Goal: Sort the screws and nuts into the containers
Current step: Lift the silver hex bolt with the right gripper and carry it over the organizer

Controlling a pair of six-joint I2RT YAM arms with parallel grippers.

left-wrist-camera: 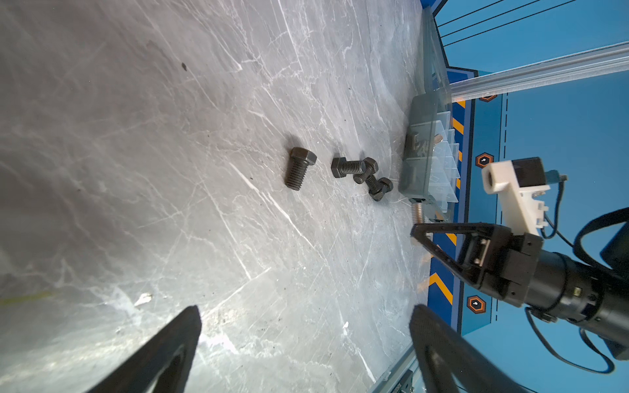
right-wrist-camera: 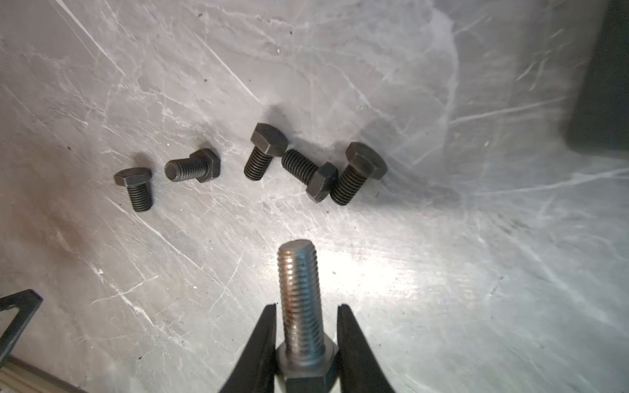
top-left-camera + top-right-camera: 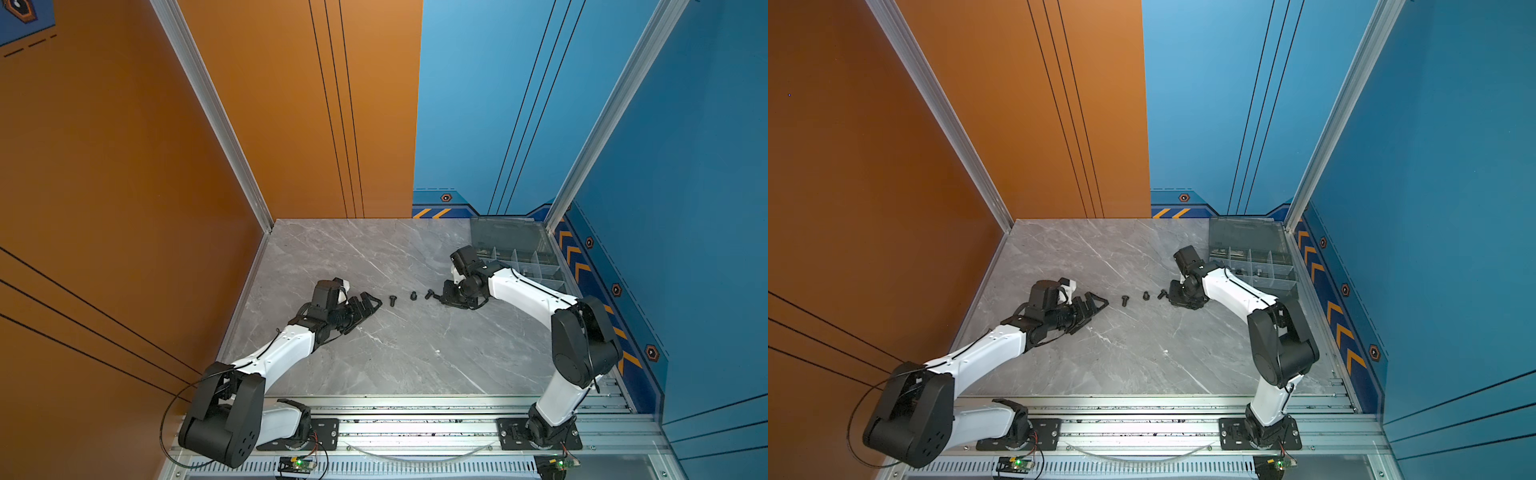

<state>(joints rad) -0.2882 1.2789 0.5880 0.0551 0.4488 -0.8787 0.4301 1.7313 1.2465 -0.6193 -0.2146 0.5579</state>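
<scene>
Silver hex bolt (image 2: 300, 299) gripped in our right claw (image 2: 306, 308), bottom centre; five black bolts (image 2: 265, 151) loose on tabletop (image 2: 442, 272) mid-frame. Left claw (image 3: 372, 303) spread, idle. We judge next: carry to organiser box (image 3: 511, 237), upper right, screw compartment.

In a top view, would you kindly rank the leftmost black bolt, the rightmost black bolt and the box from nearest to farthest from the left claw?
1. Leftmost bolt, just ahead of the left claw.
2. Rightmost bolt, at the row's right end.
3. Box, back-right corner.
</scene>
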